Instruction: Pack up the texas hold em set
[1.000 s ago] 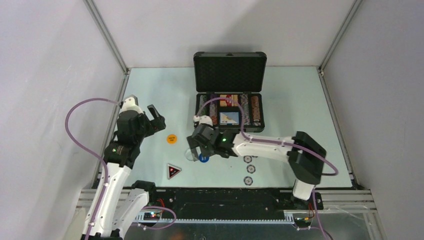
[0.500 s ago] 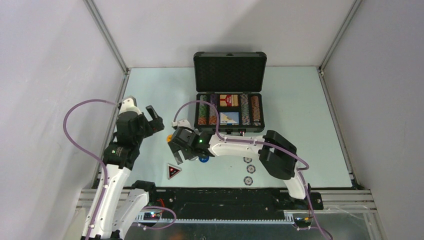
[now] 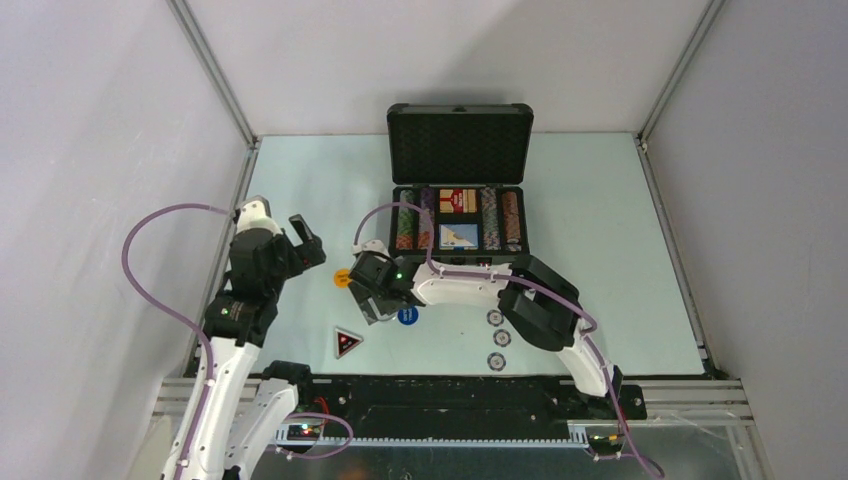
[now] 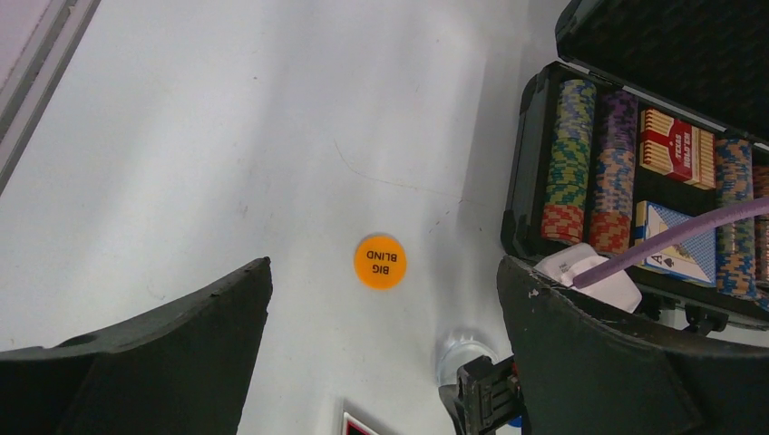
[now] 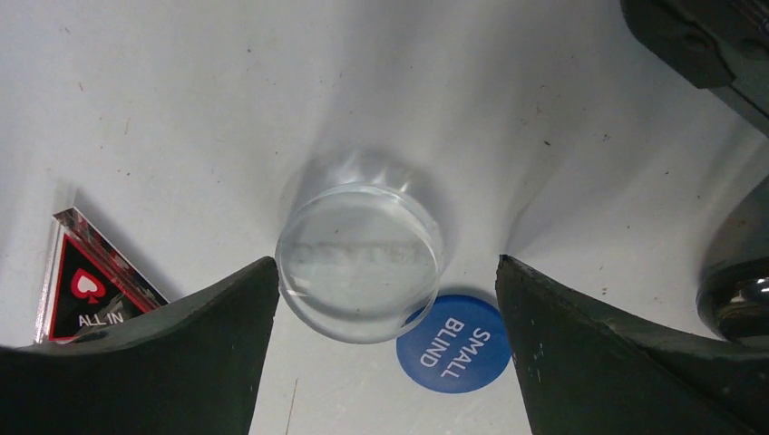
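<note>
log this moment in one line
left gripper: open, empty | right gripper: open, straddling clear button | case: open | loose chips: three outside case

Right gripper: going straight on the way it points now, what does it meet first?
Probably the clear round puck lying between its open jaws, beside the blue small blind button; depth unclear.

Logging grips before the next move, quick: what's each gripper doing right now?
Left gripper: open, holding nothing.
Right gripper: open, straddling the clear round button, not closed on it.
</note>
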Available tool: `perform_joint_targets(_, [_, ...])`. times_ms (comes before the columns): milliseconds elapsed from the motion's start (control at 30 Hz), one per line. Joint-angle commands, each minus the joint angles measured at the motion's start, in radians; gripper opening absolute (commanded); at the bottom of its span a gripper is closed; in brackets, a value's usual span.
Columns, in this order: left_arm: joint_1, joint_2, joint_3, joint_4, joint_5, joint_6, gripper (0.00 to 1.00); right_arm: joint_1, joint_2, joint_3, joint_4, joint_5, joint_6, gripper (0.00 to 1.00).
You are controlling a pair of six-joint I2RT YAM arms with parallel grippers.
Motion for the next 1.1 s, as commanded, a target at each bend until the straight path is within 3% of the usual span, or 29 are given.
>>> perform_joint_targets(0, [0.006, -0.002, 0.0, 0.01, -0.008, 0.026, 0.98, -0.009, 0.027, 0.046, -0.004, 0.005, -0.027, 0.92])
perform_joint_targets(400, [0.006, 0.006, 0.001, 0.013, 0.01, 0.028, 0.98, 0.0, 0.068, 0.077, -0.012, -0.024, -0.04, 0.81])
perform_joint_targets(1067, [0.007, 0.004, 0.001, 0.012, 0.019, 0.029, 0.98, 0.021, 0.053, 0.02, -0.016, -0.038, -0.036, 0.81])
